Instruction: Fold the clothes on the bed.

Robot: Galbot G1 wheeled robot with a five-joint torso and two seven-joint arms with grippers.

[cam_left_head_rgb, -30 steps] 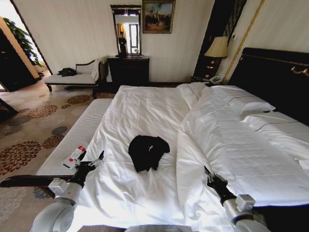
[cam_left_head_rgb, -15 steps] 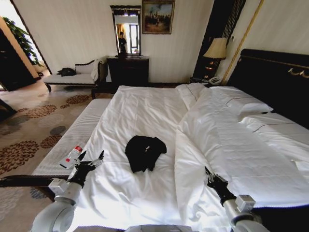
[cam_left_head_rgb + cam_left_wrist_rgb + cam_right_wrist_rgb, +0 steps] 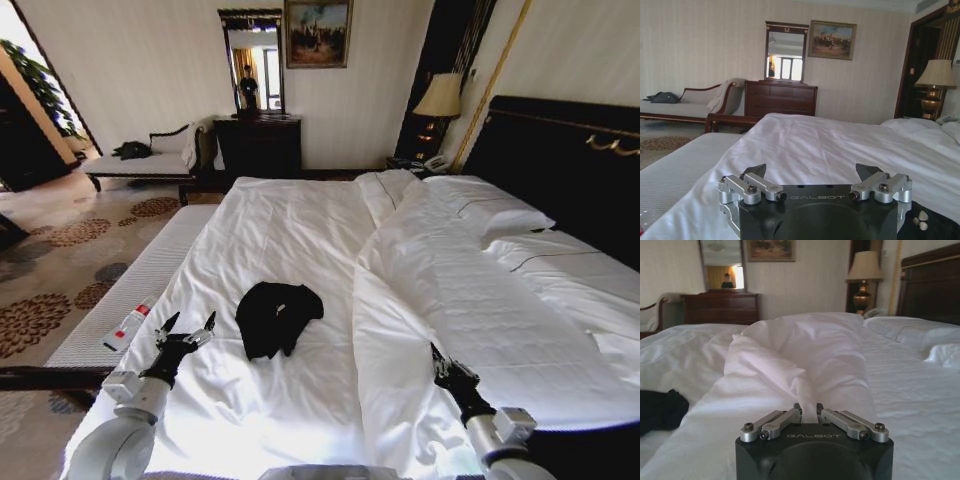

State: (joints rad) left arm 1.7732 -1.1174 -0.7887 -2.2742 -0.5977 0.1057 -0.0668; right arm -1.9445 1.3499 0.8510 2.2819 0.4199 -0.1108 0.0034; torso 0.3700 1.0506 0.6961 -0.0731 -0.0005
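Crumpled black clothes (image 3: 277,316) on bed (image 3: 300,230), lettering hidden. Left gripper (image 3: 187,333) at 9 o'clock, released. Right gripper (image 3: 447,367) at 4 o'clock, clenched, holding white bedding.

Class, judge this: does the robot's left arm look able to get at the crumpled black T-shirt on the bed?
Probably yes: the open left gripper hovers beside the black T-shirt, with only flat white sheet between them.

Black T-shirt (image 3: 277,316) on a white bed (image 3: 290,230).
The headboard (image 3: 560,165) is dark with gold trim; the carpet (image 3: 60,260) shows brown floral medallions on beige; the wall (image 3: 150,70) carries pale vertical stripes; the bench (image 3: 130,290) is white and finely ribbed.
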